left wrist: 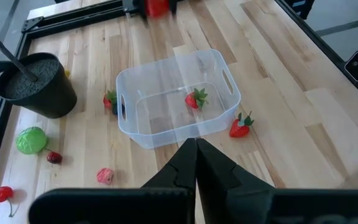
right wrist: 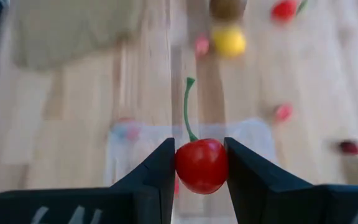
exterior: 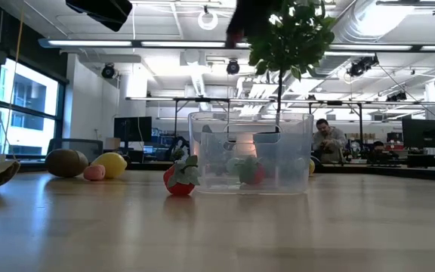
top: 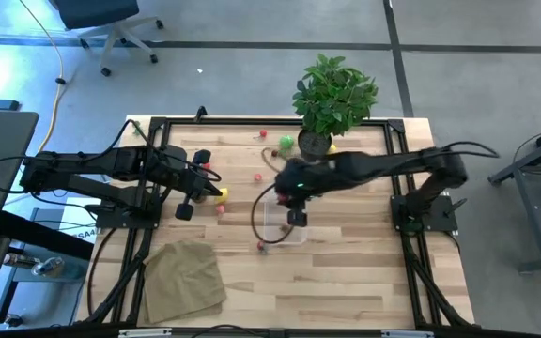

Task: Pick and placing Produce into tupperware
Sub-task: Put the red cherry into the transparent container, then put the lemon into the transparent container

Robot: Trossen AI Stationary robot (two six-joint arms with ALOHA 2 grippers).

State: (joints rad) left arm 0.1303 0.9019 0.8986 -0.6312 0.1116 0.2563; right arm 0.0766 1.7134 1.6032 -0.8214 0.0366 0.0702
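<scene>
1. The right hand (right wrist: 200, 167) holds a red cherry (right wrist: 201, 165) between its two dark fingers (right wrist: 157, 177). The fingers are partly open and press on both sides of the cherry. The green stem sticks out past the fingers.
2. In the high view the right hand (top: 296, 218) hangs over the clear tupperware (top: 275, 225), near the middle of the counter (top: 346, 272).
3. The tupperware has no lid. A small red strawberry (left wrist: 196, 99) with green leaves lies inside it.
4. Another red strawberry (left wrist: 240, 126) lies on the counter just beside the tupperware. In the low view it touches, or almost touches, the clear wall.
5. A third red piece (left wrist: 110, 99) lies just beside the opposite wall of the tupperware, the one that faces the pot.
6. The left hand (left wrist: 196, 163) is shut tight and holds nothing. In the high view it waits near the left edge of the counter (top: 184, 212).
7. A yellow lemon (top: 220, 193) lies on the counter near the left hand.
8. A leafy plant in a black pot (top: 315, 144) stands at the far edge of the counter. A green piece (top: 286, 143) lies just beside the pot.
9. A few more small red pieces lie on the counter between the pot and the left arm.
10. A tan cloth (top: 183, 277) lies near the front left corner of the counter.
</scene>
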